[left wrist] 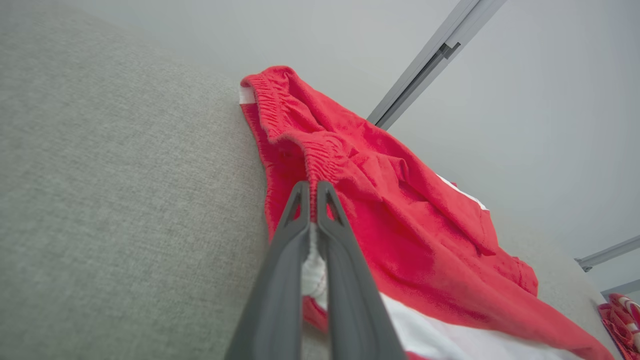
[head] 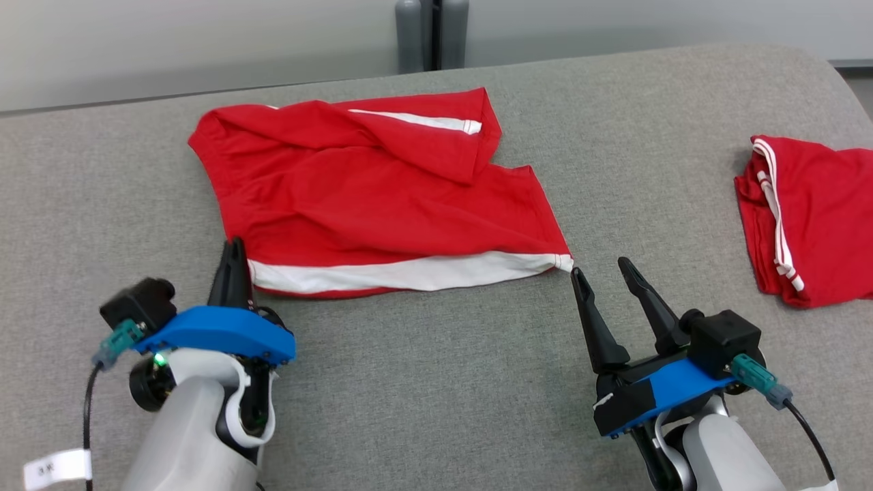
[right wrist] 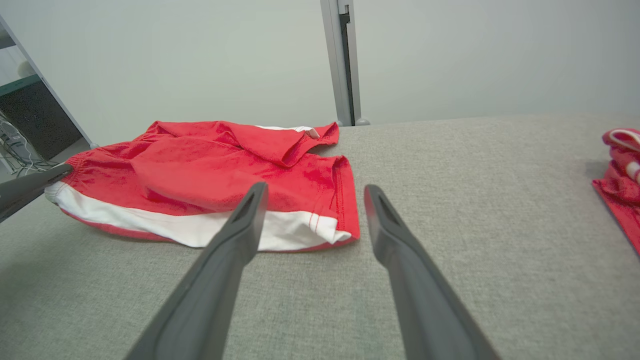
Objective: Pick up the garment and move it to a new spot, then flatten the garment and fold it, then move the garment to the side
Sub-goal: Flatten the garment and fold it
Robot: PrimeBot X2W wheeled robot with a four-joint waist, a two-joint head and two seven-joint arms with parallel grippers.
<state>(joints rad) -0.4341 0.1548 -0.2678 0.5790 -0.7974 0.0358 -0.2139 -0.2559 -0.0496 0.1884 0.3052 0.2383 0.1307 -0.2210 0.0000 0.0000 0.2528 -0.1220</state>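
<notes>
Left tool [head: 235,247] clamped, garment [head: 382,204] edge inside

This looks like a robotics lab or test room, not a home. The work surface is a broad table [head: 436,395] covered in plain grey fabric, set against bare pale walls [right wrist: 200,50]. Two grey posts [head: 409,34] stand behind it, a metal rail [right wrist: 331,50] runs up the wall, and loose cables [right wrist: 17,150] show at one side. A red garment [head: 382,198] and another red bundle [head: 818,218] lie out on the table.
</notes>
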